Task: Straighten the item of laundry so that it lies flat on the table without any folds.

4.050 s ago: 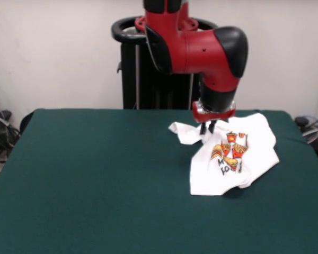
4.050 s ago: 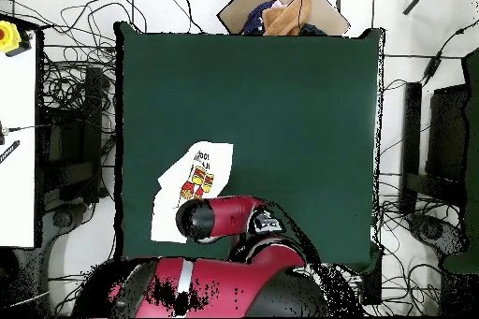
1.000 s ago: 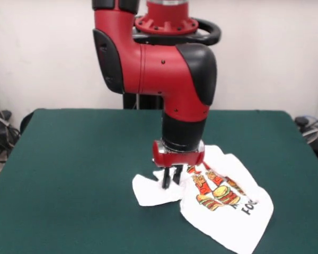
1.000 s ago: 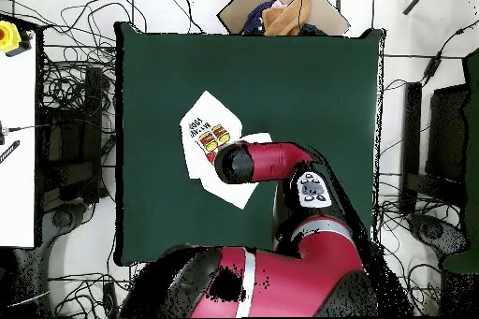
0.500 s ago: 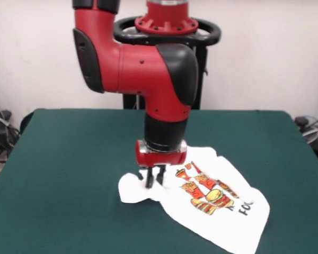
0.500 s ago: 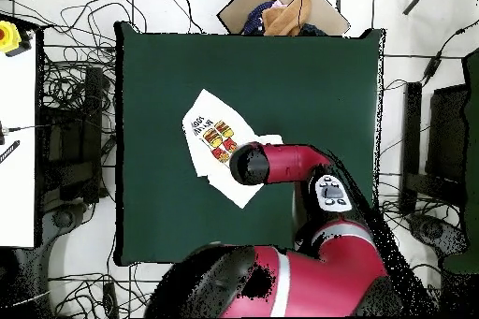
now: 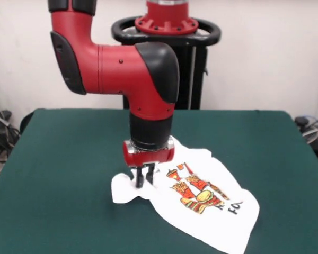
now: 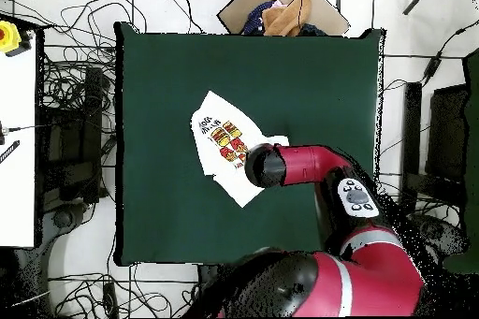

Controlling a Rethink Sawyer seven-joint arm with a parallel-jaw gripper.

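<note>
Shirt lies near the middle of the table, and my gripper pinches its left part.

In the front view my fingers are closed on a bunched white fold at the left side of the shirt. The printed side faces up and spreads to the right and nearer. The cloth is wrinkled, not flat.

A cardboard box sits on the floor just past one long edge of the worktop, with orange and dark blue cloth bundled inside. Tangled black cables cover the pale floor along both short edges. A white surface stands beside one short edge, with a yellow and red button at its corner.
</note>
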